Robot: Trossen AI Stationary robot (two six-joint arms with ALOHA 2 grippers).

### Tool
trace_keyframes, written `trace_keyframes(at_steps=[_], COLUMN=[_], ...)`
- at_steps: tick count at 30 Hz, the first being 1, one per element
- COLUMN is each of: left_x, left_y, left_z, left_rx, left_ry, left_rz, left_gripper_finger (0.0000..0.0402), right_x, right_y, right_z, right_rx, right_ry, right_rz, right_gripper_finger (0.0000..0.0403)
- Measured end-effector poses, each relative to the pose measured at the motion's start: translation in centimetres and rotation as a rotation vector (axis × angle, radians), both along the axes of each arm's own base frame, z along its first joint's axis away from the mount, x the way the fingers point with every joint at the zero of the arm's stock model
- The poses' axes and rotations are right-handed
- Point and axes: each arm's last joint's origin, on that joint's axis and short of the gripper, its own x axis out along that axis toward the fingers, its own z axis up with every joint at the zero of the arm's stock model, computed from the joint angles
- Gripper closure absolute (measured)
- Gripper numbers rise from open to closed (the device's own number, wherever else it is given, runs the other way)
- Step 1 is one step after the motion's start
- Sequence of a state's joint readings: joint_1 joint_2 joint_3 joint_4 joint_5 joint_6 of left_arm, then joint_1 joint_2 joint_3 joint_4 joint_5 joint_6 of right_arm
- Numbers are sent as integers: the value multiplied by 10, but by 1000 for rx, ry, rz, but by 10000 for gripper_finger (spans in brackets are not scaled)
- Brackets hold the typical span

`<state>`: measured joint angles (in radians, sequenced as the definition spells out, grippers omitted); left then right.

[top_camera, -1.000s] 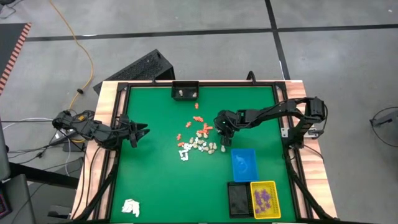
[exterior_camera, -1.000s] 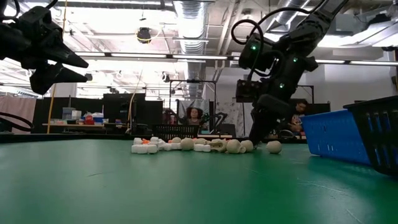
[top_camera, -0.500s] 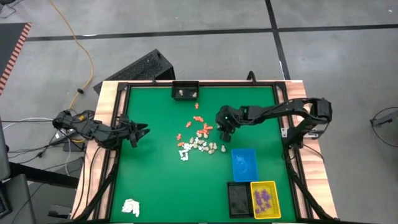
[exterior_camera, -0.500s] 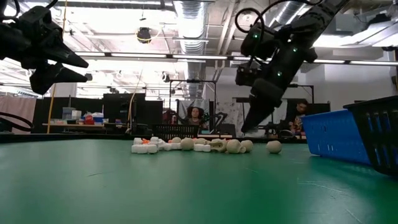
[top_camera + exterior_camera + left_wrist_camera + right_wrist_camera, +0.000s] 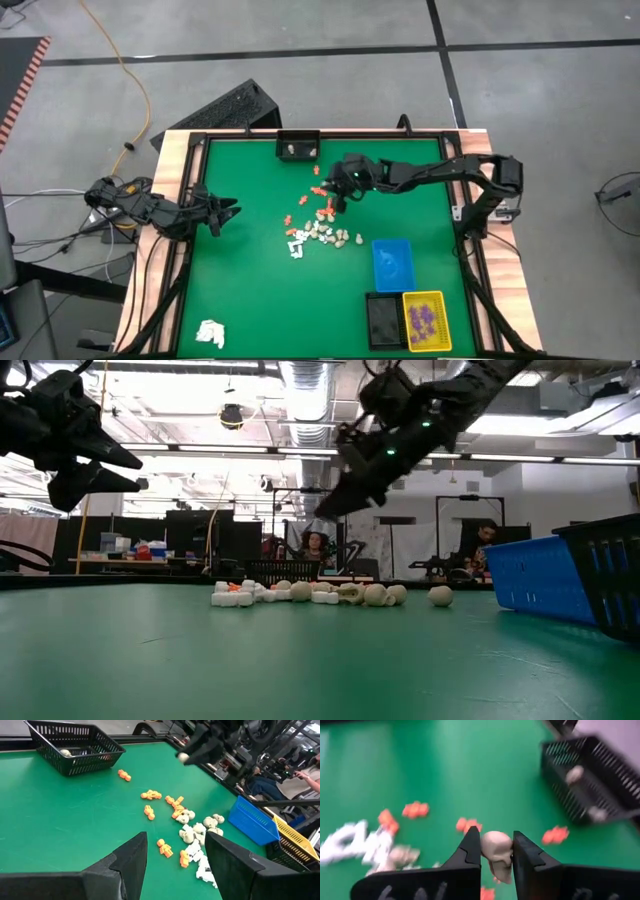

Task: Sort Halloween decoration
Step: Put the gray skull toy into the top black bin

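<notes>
Lifting clear of the pile, the cream figurine [image 5: 497,851] is now up in the air, pinched between the fingers [image 5: 467,854] of the right gripper [image 5: 496,854]. A second ago we saw that gripper down at the right end of the cream cluster, by the blue tray; now we find it raised and swung across toward the far side of the bench [image 5: 250,290], hanging over the orange pieces [image 5: 327,208]. From the left wrist we catch the same pale piece as a small dot at the tip of the dark arm, well above the green surface.

The gripper's jaws stand narrow, pressed against both sides of the figurine, which hangs partly below the fingertips.

Below it, the rest of the Halloween decoration [image 5: 320,232] has not shifted: cream and white pieces bunched near the middle of the bench, orange ones scattered just beyond them toward the black basket [image 5: 297,147] at the far edge. That basket already holds a few pale pieces. The blue tray [image 5: 392,263], black tray [image 5: 383,320] and yellow tray [image 5: 426,319] sit at the near right, the yellow one carrying purple pieces.

The left gripper [image 5: 228,212] hovers over the left side of the bench exactly as before, fingers spread apart and holding nothing.
</notes>
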<state>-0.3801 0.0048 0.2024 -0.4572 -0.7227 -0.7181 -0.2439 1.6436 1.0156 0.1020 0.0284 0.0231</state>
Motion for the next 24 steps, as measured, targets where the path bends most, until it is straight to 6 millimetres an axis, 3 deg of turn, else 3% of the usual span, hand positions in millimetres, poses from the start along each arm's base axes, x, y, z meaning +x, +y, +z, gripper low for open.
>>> trace_keyframes(at_steps=[7,14,24], left_x=[0,0,0], left_y=[0,0,1], left_z=[0,0,0], left_rx=[1,6,28], left_ry=[-2,-3,7], left_rz=[0,14,14], left_gripper_finger=[213,213,213], right_x=[42,80,94], right_y=[-26,-66,-122], right_z=[12,20,7], right_rx=[-48,-85,14], right_ry=[-49,-85,-9], right_rz=[-24,-103,-326], right_gripper_finger=[347,347,326])
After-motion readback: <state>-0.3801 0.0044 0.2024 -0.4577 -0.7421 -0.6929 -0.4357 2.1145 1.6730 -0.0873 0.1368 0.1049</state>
